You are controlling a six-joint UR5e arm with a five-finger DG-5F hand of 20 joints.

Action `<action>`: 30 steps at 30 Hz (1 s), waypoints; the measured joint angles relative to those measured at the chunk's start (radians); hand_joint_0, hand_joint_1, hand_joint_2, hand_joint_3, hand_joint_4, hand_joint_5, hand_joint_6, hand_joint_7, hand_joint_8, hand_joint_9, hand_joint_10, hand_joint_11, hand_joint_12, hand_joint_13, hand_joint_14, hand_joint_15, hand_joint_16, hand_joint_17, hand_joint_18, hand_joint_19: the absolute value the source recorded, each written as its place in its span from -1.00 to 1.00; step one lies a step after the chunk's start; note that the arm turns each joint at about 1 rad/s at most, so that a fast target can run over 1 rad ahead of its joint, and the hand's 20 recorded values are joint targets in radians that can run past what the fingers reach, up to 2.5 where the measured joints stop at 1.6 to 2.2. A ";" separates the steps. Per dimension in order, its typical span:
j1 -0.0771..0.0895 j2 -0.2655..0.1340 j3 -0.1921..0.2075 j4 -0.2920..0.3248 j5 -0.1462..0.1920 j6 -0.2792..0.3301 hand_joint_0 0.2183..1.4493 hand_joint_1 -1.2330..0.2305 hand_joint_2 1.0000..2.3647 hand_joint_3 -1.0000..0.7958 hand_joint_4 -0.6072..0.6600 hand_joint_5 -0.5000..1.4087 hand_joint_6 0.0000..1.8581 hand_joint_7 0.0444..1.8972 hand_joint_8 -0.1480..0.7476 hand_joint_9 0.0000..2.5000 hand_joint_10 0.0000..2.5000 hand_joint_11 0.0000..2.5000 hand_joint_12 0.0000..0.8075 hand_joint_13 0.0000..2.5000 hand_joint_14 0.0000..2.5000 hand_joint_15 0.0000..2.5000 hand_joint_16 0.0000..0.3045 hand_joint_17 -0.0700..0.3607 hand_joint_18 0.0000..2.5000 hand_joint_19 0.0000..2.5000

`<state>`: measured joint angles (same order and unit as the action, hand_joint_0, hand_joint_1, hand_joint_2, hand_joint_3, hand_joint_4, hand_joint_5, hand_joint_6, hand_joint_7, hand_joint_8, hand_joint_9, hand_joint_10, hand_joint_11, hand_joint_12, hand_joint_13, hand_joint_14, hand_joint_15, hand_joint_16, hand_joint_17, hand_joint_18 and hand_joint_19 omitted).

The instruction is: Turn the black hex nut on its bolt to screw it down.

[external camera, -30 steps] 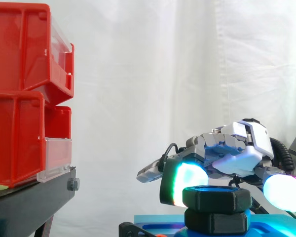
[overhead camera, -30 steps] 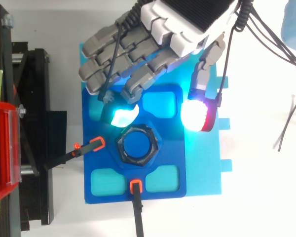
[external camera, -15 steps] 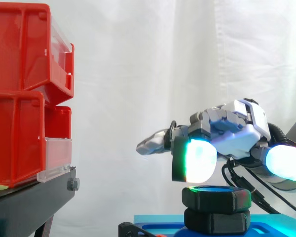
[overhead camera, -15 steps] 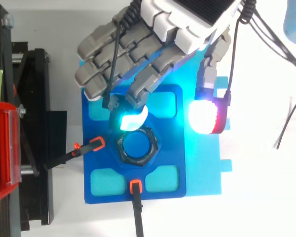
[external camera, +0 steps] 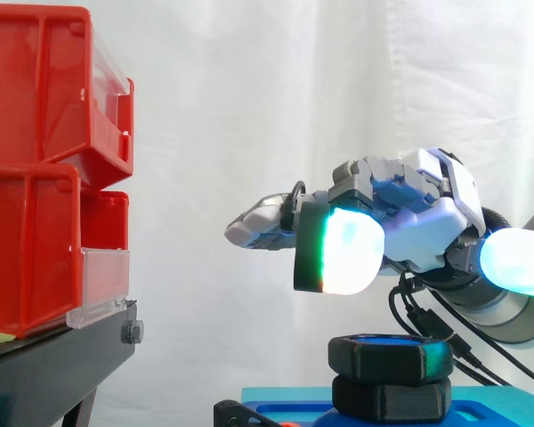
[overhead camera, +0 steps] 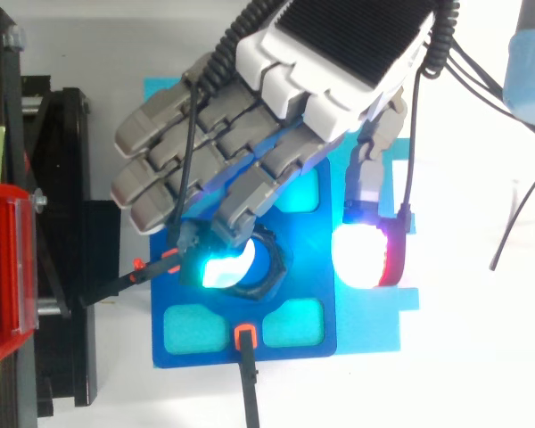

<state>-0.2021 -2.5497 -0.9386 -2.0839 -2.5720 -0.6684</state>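
Observation:
The black hex nut [external camera: 390,358] sits on its bolt above a second black hex piece [external camera: 390,398], on the blue fixture plate [overhead camera: 367,323]. In the top view a glowing cyan fingertip [overhead camera: 221,267] covers the nut's left part, and its right rim [overhead camera: 274,266] still shows. My hand [external camera: 414,222] hovers clear above the nut with daylight between them. Its fingers reach leftward, relaxed, and hold nothing. The thumb pad [overhead camera: 366,259] glows white and red to the right of the nut, apart from it.
Two black clamps with orange tips [overhead camera: 243,337] [overhead camera: 165,262] hold the blue plate at its front and left. Red bins [external camera: 44,169] stand on a black stand [external camera: 58,360] to the left. Thin cables [overhead camera: 508,223] lie on the white table at the right.
The hand has lifted off the nut's level and now hangs above it. In the top view its fingers slid forward over the nut. The nut looks unmoved.

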 measured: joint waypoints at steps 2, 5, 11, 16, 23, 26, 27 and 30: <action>0.008 0.000 -0.004 -0.002 0.016 0.000 -0.69 0.07 -1.00 -0.44 0.46 -0.67 -0.46 0.01 0.05 -0.77 -1.00 -0.88 -0.10 -0.77 -1.00 -1.00 -0.65 -0.11 -0.80 -0.94; 0.020 0.000 -0.009 -0.010 0.048 -0.001 -0.69 0.07 -1.00 -0.44 0.45 -0.67 -0.46 0.00 0.05 -0.77 -1.00 -0.88 -0.10 -0.77 -1.00 -1.00 -0.65 -0.11 -0.80 -0.94; 0.042 0.000 -0.011 -0.060 0.136 -0.025 -0.69 0.07 -1.00 -0.44 0.45 -0.67 -0.46 0.00 0.05 -0.77 -1.00 -0.88 -0.10 -0.77 -1.00 -1.00 -0.65 -0.11 -0.80 -0.94; 0.065 0.001 -0.011 -0.154 0.230 -0.119 -0.68 0.07 -1.00 -0.44 0.45 -0.67 -0.46 0.00 0.05 -0.77 -1.00 -0.88 -0.10 -0.77 -1.00 -1.00 -0.65 -0.11 -0.80 -0.94; 0.079 0.001 -0.010 -0.215 0.267 -0.210 -0.68 0.07 -1.00 -0.44 0.45 -0.67 -0.46 0.00 0.05 -0.77 -1.00 -0.88 -0.11 -0.77 -1.00 -1.00 -0.65 -0.12 -0.80 -0.94; 0.083 0.003 -0.008 -0.227 0.267 -0.221 -0.68 0.07 -1.00 -0.44 0.45 -0.67 -0.46 0.00 0.05 -0.77 -1.00 -0.89 -0.11 -0.77 -1.00 -1.00 -0.65 -0.12 -0.80 -0.94; 0.083 0.004 -0.008 -0.233 0.266 -0.223 -0.68 0.07 -1.00 -0.44 0.45 -0.67 -0.46 0.00 0.05 -0.77 -1.00 -0.89 -0.11 -0.77 -1.00 -1.00 -0.65 -0.12 -0.80 -0.94; 0.080 0.009 -0.008 -0.244 0.258 -0.228 -0.68 0.07 -1.00 -0.44 0.45 -0.67 -0.46 0.00 0.05 -0.77 -1.00 -0.88 -0.11 -0.77 -1.00 -1.00 -0.65 -0.12 -0.80 -0.94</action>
<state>-0.1218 -2.5408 -0.9468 -2.3284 -2.3143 -0.8962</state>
